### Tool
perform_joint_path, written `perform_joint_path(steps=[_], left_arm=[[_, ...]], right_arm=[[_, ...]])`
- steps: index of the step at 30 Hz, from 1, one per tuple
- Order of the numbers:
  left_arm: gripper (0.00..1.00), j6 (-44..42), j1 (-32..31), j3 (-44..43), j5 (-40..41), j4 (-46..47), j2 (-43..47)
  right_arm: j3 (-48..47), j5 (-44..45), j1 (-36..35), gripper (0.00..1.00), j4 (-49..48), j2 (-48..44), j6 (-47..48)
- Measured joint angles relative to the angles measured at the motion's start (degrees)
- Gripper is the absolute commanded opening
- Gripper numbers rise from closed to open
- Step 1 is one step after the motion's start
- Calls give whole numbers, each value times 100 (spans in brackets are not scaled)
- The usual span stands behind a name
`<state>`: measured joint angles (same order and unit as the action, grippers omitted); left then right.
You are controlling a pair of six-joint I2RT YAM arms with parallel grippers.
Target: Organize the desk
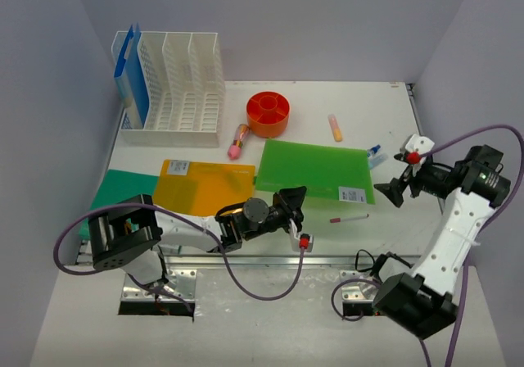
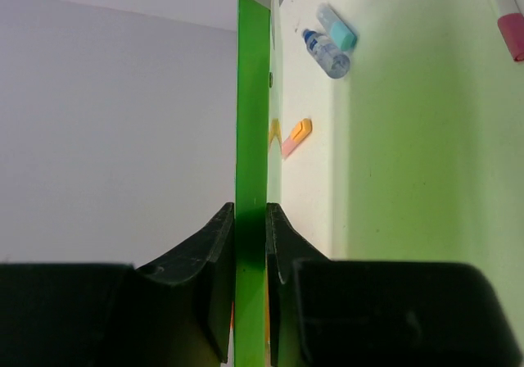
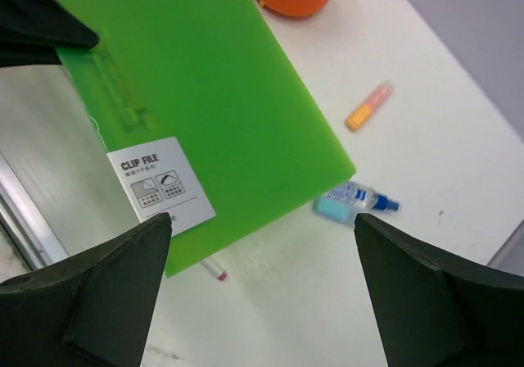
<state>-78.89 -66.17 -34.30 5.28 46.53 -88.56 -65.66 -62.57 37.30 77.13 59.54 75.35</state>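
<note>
The white desk (image 1: 385,121) carries folders and small stationery. My left gripper (image 1: 293,201) is shut on the near left edge of a bright green clip file (image 1: 315,170). In the left wrist view the file (image 2: 252,97) runs edge-on between the two pads of the gripper (image 2: 250,219). My right gripper (image 1: 399,188) is open and empty, hovering over the desk's right side. In its wrist view the gripper (image 3: 262,219) is above bare tabletop, with the green file (image 3: 196,80) and its white label ahead.
An orange folder (image 1: 201,187) and a teal folder (image 1: 123,191) lie front left. A white slotted rack (image 1: 184,88) holds a blue folder (image 1: 131,76). Also on the desk: an orange round pot (image 1: 268,113), a highlighter (image 1: 335,127), a small bottle (image 1: 377,156), a pen (image 1: 350,218), and a pink marker (image 1: 239,140).
</note>
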Motion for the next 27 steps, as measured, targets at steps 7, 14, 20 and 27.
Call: perform_joint_path(steps=[7,14,20,27], left_arm=[[0,598,24,-255,-8,-1113,632],[0,1194,96,-674,-166,-2159,1021],[0,1606,321,-1135,-398,-2799,1034],[0,1911,551,-1422,-869,-3410,1037]], right_arm=[[120,-235,-169,92,124,-635,1012],[197,-69,-1148,91,90,-835,1252],[166,75,-1803,92,99,-790,1238],[-27,524,-2696,92,89,-328,970]])
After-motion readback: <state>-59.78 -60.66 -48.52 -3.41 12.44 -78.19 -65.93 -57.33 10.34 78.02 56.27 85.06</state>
